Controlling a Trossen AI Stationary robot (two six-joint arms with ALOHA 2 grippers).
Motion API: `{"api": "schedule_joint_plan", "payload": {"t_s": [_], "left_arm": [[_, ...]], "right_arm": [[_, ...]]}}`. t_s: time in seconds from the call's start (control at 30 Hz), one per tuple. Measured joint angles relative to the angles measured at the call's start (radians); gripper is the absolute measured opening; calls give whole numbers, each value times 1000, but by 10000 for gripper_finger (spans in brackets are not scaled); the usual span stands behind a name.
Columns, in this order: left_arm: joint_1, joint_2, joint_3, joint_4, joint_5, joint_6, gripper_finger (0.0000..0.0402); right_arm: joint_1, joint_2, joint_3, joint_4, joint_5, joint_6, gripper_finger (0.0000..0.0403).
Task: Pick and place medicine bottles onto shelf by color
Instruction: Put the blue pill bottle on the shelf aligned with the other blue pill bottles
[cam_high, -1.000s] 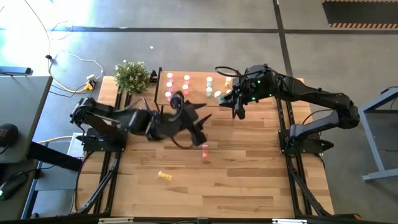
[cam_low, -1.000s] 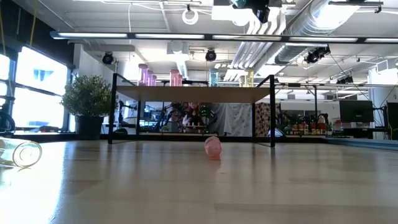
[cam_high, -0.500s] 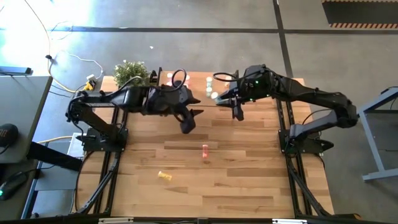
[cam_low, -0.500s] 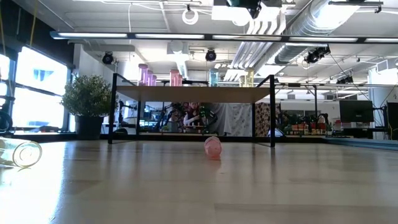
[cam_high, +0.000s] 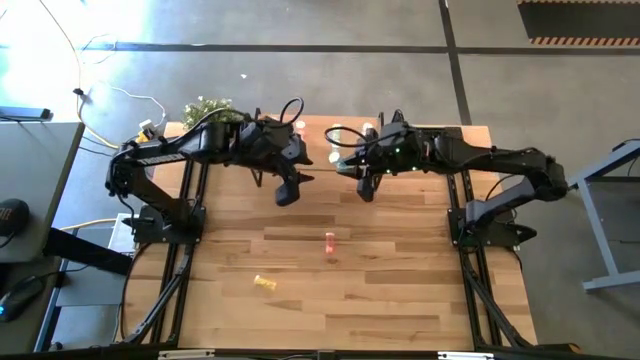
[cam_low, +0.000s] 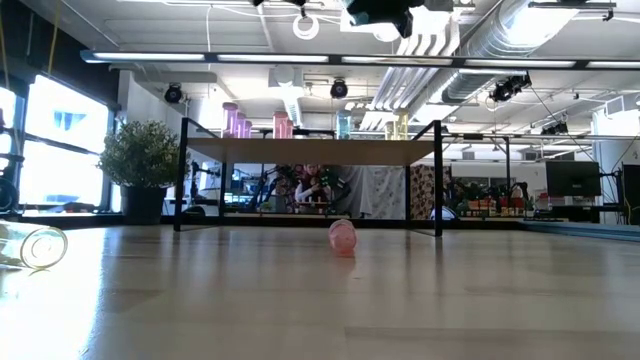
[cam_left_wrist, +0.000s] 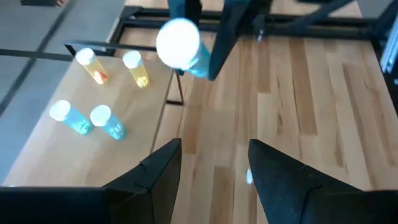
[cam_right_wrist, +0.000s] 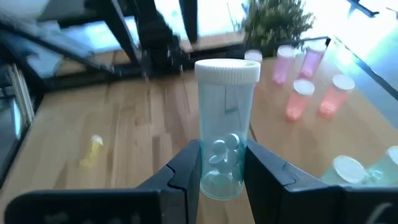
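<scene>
The shelf (cam_low: 310, 150), a light-wood board on thin black legs, stands at the table's far edge with pink, pale green and yellow medicine bottles upright on top. In front of the shelf a pink bottle (cam_high: 329, 242) lies on its side, and farther out from the shelf, toward the left arm's side, a yellow bottle (cam_high: 264, 283) also lies flat. A clear pale-green bottle (cam_right_wrist: 225, 130) with a white cap and white pills inside is held upright beside the shelf.

A small bushy green potted plant (cam_high: 207, 111) stands at the table's far corner, beyond and outward of the left arm's gripper. White cables (cam_high: 120, 112) trail over the grey concrete floor (cam_high: 330, 80); what looks like a yellow plug joins them.
</scene>
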Motion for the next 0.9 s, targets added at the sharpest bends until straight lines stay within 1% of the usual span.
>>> {"api": "schedule_joint_plan", "payload": {"t_s": [0.13,0.23,0.37,0.53,0.7,0.77,0.83,0.9], "left_arm": [[43,0,0,-37,79,58,176],[62,1,0,-55,101,100,176],[73,1,0,-58,150,104,176],[73,1,0,-83,210,155,176],[65,1,-1,-121,219,189,176],[61,1,-8,-126,235,204,176],[58,3,-12,-130,273,212,176],[55,8,-11,-127,282,218,176]], "right_arm": [[42,29,0,12,31,71,87],[73,57,0,11,34,112,87],[116,101,0,17,52,168,87],[156,140,0,56,89,221,87],[172,161,0,92,130,269,87],[177,166,0,103,142,273,87],[178,170,0,121,143,273,87],[178,170,0,124,143,273,87]]}}
